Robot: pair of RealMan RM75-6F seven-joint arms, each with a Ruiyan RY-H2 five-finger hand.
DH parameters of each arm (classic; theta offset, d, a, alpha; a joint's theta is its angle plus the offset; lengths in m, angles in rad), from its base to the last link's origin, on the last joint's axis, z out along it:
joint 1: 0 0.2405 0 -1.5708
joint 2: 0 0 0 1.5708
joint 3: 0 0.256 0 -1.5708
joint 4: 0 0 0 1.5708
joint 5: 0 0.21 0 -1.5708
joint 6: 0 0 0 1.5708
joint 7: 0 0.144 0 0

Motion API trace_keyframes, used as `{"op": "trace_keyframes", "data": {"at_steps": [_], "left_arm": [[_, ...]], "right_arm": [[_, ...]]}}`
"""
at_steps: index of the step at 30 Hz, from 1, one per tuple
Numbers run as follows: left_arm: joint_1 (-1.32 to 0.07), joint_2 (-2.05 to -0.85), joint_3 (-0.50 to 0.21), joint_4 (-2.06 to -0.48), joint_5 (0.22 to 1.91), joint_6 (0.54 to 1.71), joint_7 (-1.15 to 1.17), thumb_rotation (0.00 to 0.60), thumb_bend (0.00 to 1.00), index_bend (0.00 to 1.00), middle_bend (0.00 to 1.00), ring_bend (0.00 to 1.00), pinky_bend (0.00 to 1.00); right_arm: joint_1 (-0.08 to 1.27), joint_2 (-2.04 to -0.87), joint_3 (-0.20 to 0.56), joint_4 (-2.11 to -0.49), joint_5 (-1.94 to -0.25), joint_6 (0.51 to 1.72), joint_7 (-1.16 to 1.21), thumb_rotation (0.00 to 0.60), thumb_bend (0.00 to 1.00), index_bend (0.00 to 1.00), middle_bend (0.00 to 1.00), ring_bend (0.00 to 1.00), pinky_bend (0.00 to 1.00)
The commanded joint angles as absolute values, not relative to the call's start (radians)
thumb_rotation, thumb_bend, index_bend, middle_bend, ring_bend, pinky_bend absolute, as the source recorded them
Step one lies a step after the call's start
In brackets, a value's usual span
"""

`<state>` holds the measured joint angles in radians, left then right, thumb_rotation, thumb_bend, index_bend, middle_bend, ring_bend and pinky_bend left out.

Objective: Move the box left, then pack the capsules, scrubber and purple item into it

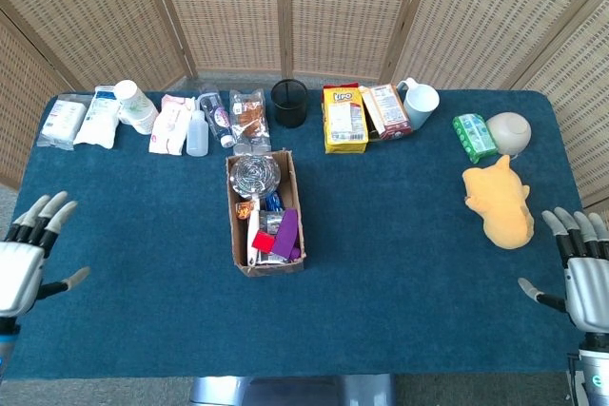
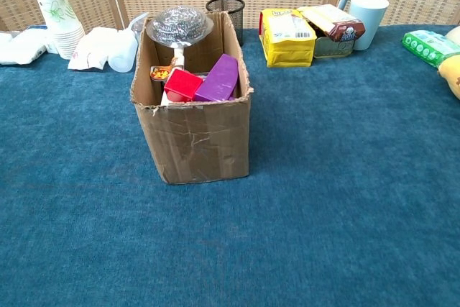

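Left hand (image 1: 19,259) is hanging out at the near left edge of the table (image 1: 400,235), fingers spread wide, holding nothing. Right hand (image 1: 582,268) is doing the same at the near right edge, just beside the yellow plush toy (image 1: 500,202). Out in the middle, the cardboard box (image 2: 194,134) is sitting upright and well apart from both hands, with the steel scrubber (image 2: 178,25) poking up at its far end and the purple item (image 2: 219,77) leaning next to a red block (image 2: 183,84) inside. Can't really make out the capsules.
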<state>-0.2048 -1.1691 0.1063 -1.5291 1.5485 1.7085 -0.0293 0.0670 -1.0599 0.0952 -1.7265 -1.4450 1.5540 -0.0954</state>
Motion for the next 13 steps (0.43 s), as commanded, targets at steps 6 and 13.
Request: {"op": "trace_keyframes", "data": {"at_steps": [6,13], "left_arm": [[-0.128,-1.19,0.119,-1.512,1.541,1.707,-0.084,0.6,0.0,0.01,0.0,0.0,0.0],[-0.118,-1.16,0.096,-1.549,1.519,1.654,-0.066,0.6,0.0,0.01,0.0,0.0,0.0]], "right_arm": [[0.071,-1.019,0.095,-1.775,-1.375,1.479,-0.12,0.6,0.0,0.0,0.0,0.0,0.0],[0.07,-1.008,0.096,-1.79,-1.373,1.471,-0.108,0.6,0.0,0.0,0.0,0.0,0.0]]}}
